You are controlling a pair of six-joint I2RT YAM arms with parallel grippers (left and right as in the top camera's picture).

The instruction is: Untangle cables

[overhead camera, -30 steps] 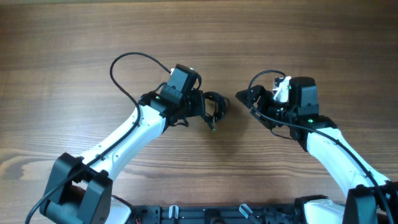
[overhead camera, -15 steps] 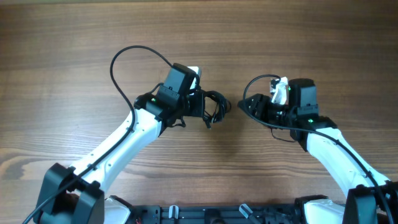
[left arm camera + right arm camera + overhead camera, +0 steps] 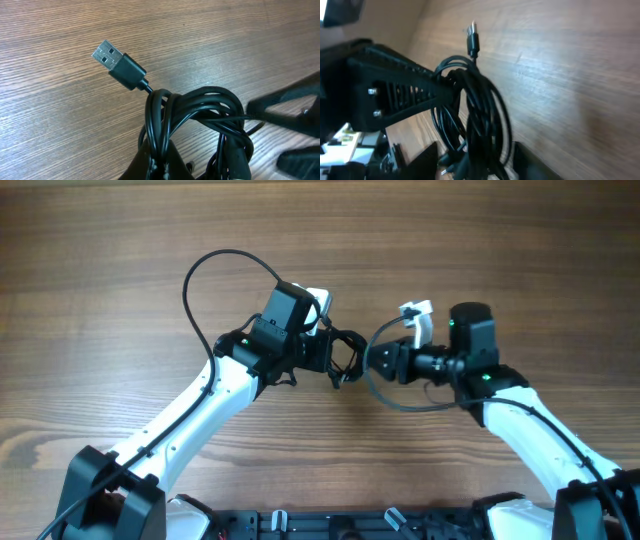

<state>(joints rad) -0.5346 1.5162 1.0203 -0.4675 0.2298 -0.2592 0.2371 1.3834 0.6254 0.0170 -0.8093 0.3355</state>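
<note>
The cables (image 3: 348,352) are a bunch of thin black cords held well above the wooden table (image 3: 120,260) at its middle. My left gripper (image 3: 331,352) is shut on one side of the bunch. In the left wrist view the loops (image 3: 200,107) rise out of my pinched left gripper (image 3: 161,160), and a USB plug (image 3: 117,59) sticks out to the upper left. My right gripper (image 3: 373,362) has come in from the right. In the right wrist view the right gripper (image 3: 477,161) is open, with a finger on each side of the hanging bundle (image 3: 477,107).
The left arm's own thick black wire (image 3: 215,265) arcs over the table behind it. The right arm's wire (image 3: 385,395) loops under its gripper. A dark rail (image 3: 330,525) runs along the near edge.
My right gripper has swung left from about a hand's width away to straddle the bundle, and its jaws have narrowed. The left gripper has kept its grip and barely shifted.
</note>
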